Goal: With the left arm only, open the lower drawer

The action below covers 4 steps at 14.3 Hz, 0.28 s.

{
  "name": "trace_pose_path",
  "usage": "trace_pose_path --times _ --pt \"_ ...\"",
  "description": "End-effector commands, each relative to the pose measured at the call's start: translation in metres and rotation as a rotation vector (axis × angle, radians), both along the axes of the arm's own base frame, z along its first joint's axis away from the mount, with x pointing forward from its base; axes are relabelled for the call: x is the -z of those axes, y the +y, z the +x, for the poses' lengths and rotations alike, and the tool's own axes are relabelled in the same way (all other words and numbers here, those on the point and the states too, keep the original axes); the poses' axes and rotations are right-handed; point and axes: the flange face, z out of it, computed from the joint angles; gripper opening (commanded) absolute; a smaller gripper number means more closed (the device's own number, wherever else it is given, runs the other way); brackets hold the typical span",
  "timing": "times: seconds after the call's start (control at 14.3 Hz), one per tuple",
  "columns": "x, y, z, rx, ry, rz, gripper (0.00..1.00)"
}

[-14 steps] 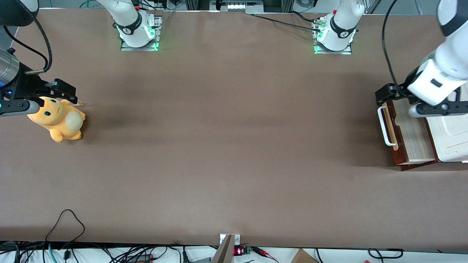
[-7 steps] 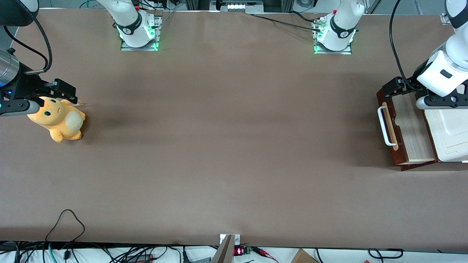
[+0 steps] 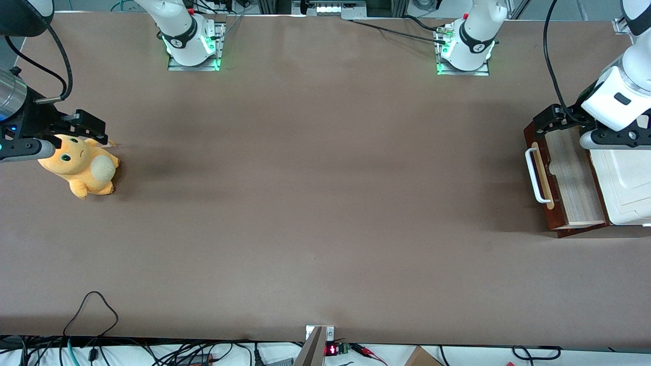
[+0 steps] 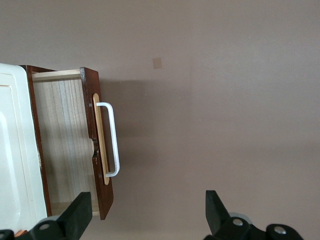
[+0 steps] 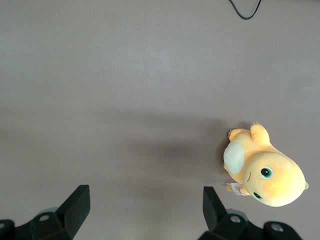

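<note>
Drawer (image 3: 569, 178) already pulled out at working arm's end of bench (image 3: 325, 203), handle (image 4: 112, 137) free, gripper (image 4: 145, 215) spread wide, empty, above its corner farther from front camera; best lifted straight clear, no knocking handle or cabinet (image 3: 628, 183).

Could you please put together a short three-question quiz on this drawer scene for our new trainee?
1. True or false: the lower drawer is pulled out, its pale inside showing.
2. The left arm's gripper is: A) shut on the white handle, B) open, touching nothing, C) inside the drawer.
3. Which object lies toward the parked arm's end of the table?

Key: 1 true; 2 B; 3 the orange plush toy.
</note>
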Motion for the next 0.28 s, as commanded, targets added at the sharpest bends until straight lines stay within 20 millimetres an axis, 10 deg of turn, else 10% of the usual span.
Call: trace_pose_path --times 0.0,0.21 --pt "-0.0051 0.0011 -0.0063 0.024 -0.014 -0.02 1.0" --pt "-0.0059 0.0012 -0.0076 0.022 -0.008 -0.019 1.0"
